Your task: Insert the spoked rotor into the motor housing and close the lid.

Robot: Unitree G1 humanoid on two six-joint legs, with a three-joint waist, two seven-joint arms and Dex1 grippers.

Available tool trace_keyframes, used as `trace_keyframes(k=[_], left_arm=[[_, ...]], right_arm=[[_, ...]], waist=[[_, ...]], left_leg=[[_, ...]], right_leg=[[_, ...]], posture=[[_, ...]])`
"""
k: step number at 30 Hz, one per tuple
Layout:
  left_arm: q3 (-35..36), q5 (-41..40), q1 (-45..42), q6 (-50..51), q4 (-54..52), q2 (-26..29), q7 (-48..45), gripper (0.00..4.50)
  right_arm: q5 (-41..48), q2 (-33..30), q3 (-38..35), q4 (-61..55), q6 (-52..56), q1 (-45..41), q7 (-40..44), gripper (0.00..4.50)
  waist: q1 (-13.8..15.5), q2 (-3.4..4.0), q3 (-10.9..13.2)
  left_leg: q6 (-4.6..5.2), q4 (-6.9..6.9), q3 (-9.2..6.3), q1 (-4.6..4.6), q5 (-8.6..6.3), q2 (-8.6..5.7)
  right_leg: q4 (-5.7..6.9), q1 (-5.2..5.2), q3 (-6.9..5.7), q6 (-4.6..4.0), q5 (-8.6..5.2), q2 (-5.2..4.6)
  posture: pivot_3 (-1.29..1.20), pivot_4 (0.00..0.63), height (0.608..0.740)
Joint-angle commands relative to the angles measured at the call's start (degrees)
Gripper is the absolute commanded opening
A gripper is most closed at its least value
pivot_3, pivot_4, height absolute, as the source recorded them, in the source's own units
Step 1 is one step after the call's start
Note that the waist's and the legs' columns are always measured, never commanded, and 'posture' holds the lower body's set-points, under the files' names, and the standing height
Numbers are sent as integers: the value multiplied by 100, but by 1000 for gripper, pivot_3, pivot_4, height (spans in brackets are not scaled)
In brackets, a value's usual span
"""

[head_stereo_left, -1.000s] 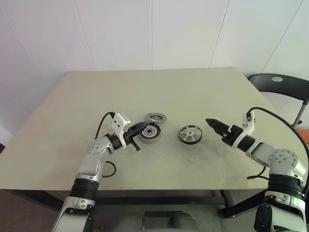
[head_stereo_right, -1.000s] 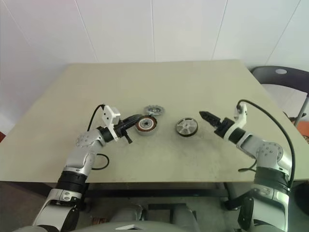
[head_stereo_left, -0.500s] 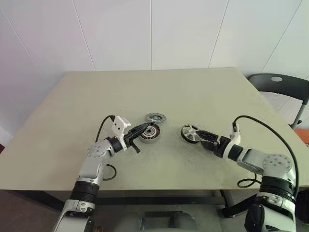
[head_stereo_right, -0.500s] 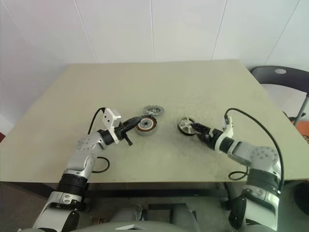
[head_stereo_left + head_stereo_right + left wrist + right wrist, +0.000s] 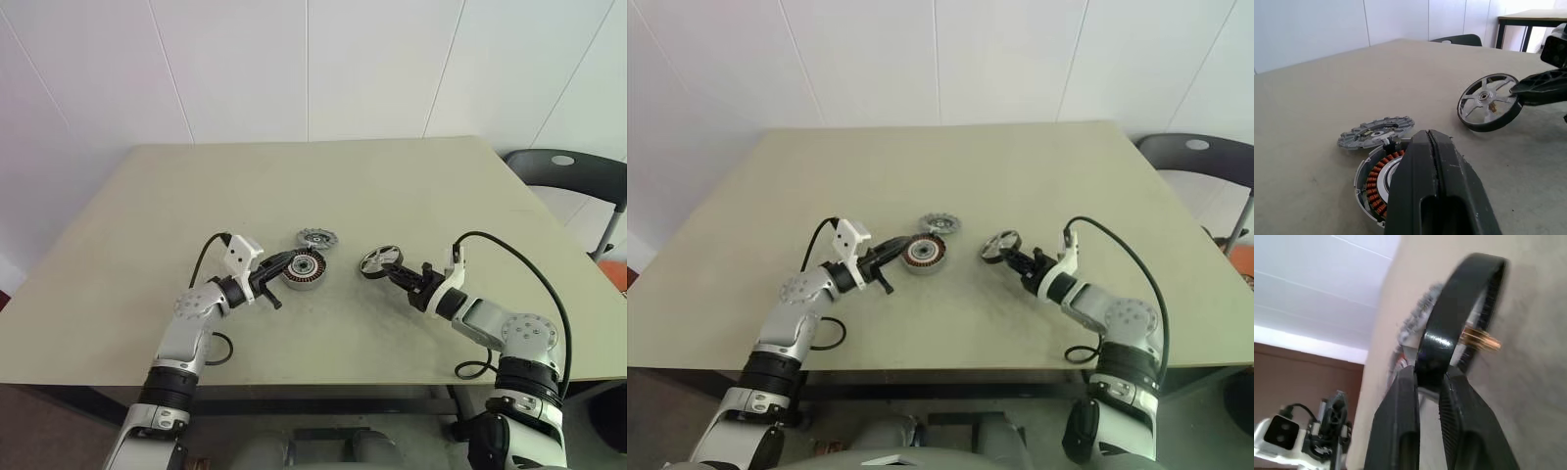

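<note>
- Head views, left side: left gripper [image 5: 281, 265] rests at the near-left edge of the motor housing [image 5: 304, 269], a round silver-rimmed part with a ring of copper-brown windings and a dark hub. The left wrist view shows its two black fingers pressed flat together with nothing between them, their tip over the housing's rim. No shift from a second ago; judged to be steadying the part.
- Just behind the housing lies a flat grey toothed disc [image 5: 315, 237], probably the lid, untouched on the beige tabletop [image 5: 147, 215].
- Centre-right: the spoked rotor [image 5: 379, 260], a grey metal wheel with radial spokes and a dark rim, lay flat on the table a second ago. It now stands tilted on edge, clear of the housing.
- Right side: right gripper [image 5: 397, 277], off to the right a second ago, has swung in and closed. The right wrist view shows both fingers [image 5: 1400, 401] pinching the rotor's dark rim, a brass shaft stub poking from the hub.
- Reading: pickup looks achieved. Insertion not yet done; the rotor needs carrying left and levelling over the hub. An edge-only pinch could let it twist.
</note>
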Motion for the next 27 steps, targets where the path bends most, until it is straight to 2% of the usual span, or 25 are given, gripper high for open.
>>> trace_keyframes(k=[1, 6, 10, 27], left_arm=[[110, -2, -130, -63, -167, 101, 64, 0], [188, -57, -110, -42, -193, 219, 101, 0], [345, -301, -75, 138, -335, 296, 39, 0], [610, -463, 15, 377, -598, 541, 55, 0]], right_arm=[[143, -9, -113, -111, -224, -101, 17, 299], [577, 53, -129, -223, -261, -194, 293, 299], [980, 354, 26, -252, -214, -390, 553, 299], [602, 1003, 1056, 521, -804, -973, 1382, 299]], waist=[[9, 0, 0], [2, 1, 0], [-50, 7, 4], [-90, 12, 6]], left_leg=[[0, 0, 0, 0, 0, 0], [1, -1, -1, -3, -1, -1], [1, -7, 0, -3, -1, 4], [0, -9, 0, -10, -2, 3]], right_leg=[[0, 1, 0, 0, 0, 0], [-5, -1, 0, -2, 1, -2], [-2, -8, 1, -2, 1, 2], [-2, -18, 1, -14, 8, 1]], posture=[[0, 0, 740], [0, 0, 740], [0, 0, 740], [0, 0, 740]])
